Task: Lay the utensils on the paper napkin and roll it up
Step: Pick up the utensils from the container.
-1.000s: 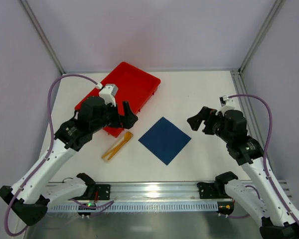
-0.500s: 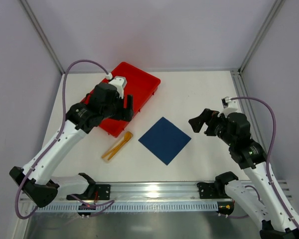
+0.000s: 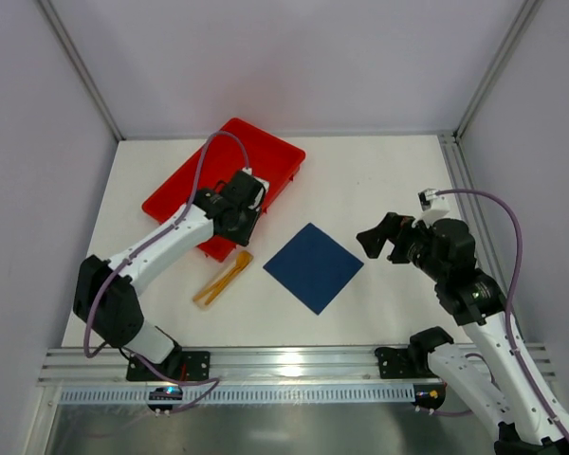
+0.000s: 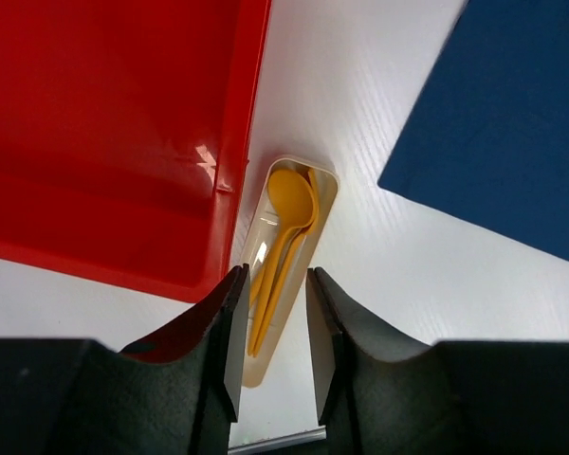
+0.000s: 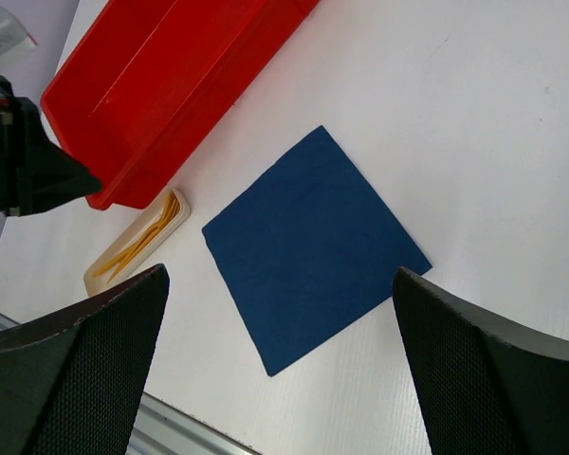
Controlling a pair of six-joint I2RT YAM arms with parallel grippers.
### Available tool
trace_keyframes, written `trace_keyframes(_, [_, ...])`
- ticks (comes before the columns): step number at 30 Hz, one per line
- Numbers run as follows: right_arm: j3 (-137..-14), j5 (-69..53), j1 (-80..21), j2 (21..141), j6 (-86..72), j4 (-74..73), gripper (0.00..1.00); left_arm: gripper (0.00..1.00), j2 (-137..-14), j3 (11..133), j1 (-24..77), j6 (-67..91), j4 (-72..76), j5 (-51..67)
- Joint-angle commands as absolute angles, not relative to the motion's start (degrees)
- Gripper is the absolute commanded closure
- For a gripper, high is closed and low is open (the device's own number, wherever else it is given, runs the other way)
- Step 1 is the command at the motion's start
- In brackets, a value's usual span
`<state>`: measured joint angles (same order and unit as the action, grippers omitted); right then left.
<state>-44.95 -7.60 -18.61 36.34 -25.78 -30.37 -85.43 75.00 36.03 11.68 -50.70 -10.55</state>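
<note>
The slim orange plastic utensils (image 4: 281, 254) are found bunched in a pale beige shallow holder (image 4: 328, 194) on the white desk (image 3: 379, 180), just beside the near edge of the red rectangular plastic tray (image 3: 229, 171); the thin navy-blue square paper napkin (image 3: 314, 266) is laid flat close by; the fingers of the left gripper (image 4: 275, 277) are held partly apart above the holder, nothing pinched; those of the right gripper (image 3: 371, 238) are spread wide, released, right of the napkin.
</note>
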Motion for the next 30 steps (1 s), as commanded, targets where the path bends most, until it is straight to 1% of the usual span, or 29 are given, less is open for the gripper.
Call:
trace_keyframes(1, [-44.5, -8.7, -18.5, 35.6, -25.2, -28.1, 0.00, 0.67, -88.9, 74.2, 35.9, 9.4, -47.8, -12.1])
trace_keyframes(6, [-44.7, -8.6, -18.5, 35.2, -24.8, -28.5, 0.00, 0.69, -94.7, 73.7, 35.9, 10.0, -46.4, -9.8])
trace_keyframes(18, [-44.5, -8.0, -18.5, 34.4, -24.0, -28.8, 0.00, 0.71, -95.9, 68.9, 36.0, 13.8, -39.6, -8.3])
trace_keyframes(30, [-44.6, -8.1, -18.5, 34.7, -23.9, -28.7, 0.00, 0.73, -99.2, 67.6, 37.7, 14.7, -38.2, -9.7])
